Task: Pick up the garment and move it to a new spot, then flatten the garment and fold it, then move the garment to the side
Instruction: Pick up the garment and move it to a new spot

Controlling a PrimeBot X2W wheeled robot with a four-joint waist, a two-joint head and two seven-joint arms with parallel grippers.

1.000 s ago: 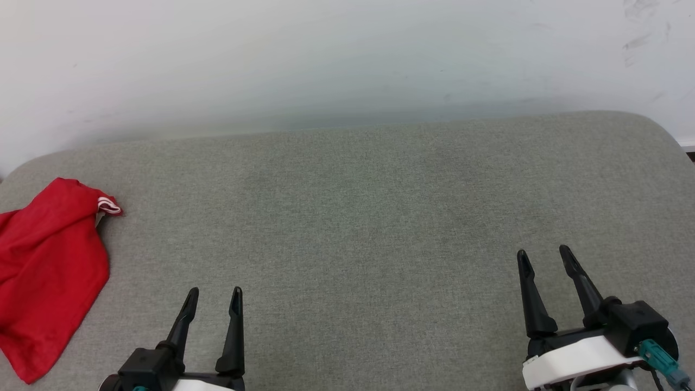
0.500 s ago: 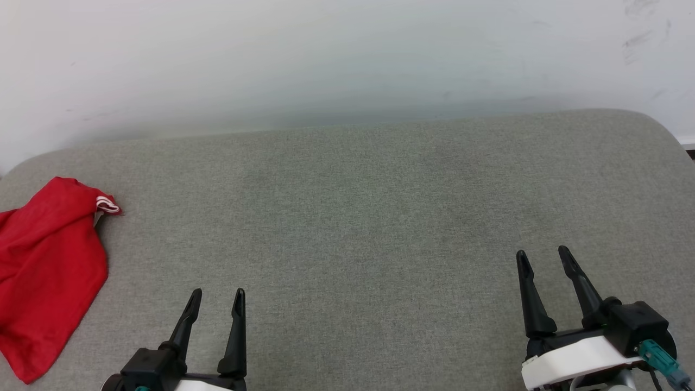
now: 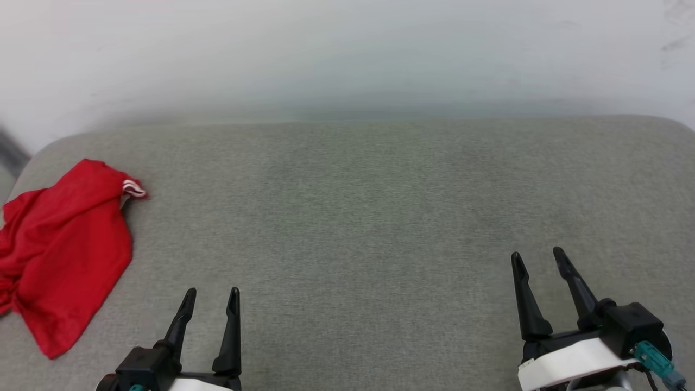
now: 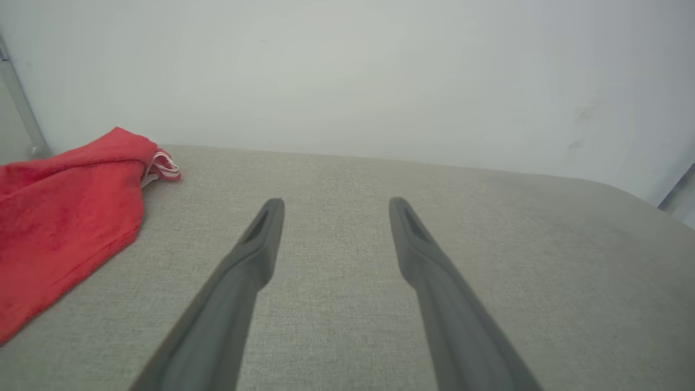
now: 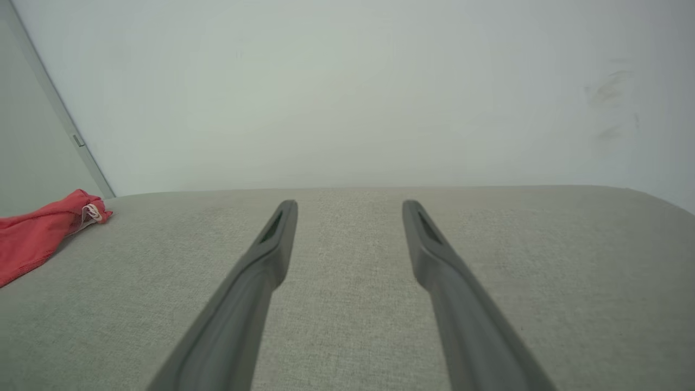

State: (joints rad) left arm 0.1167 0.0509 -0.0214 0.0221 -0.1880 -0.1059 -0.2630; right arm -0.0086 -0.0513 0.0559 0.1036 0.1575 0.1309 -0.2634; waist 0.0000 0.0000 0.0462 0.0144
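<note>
The garment [image 3: 65, 250] lies crumpled along the left edge of the grey upholstered surface [image 3: 369, 217], reaching from near the far-left corner toward the near edge. It shows mostly plain red fabric. A small piece of red-white striped trim [image 3: 133, 189] shows at its far, right-hand end. Its left part runs past the left edge of the head view.

The left gripper [image 3: 212, 293] sits at the near edge, left of centre, with its fingers pointing toward the far edge. The two fingers stand apart with nothing between them. The garment lies to the left of the left finger, near but not touching it. The near tip of the garment lies at about the level of the finger bases. In the left wrist view the garment [image 4: 59, 217] lies left of the left finger [image 4: 255, 255], with bare surface between them. The striped trim lies beyond and to the left of that fingertip.

The right gripper [image 3: 536, 254] sits by the near-right corner, well apart from the garment. Its fingers are likewise spread, and it holds nothing. In the right wrist view the garment [image 5: 38, 231] shows at the far left, well away from both fingers.

A pale wall [image 3: 347, 54] rises behind the far edge of the surface.
</note>
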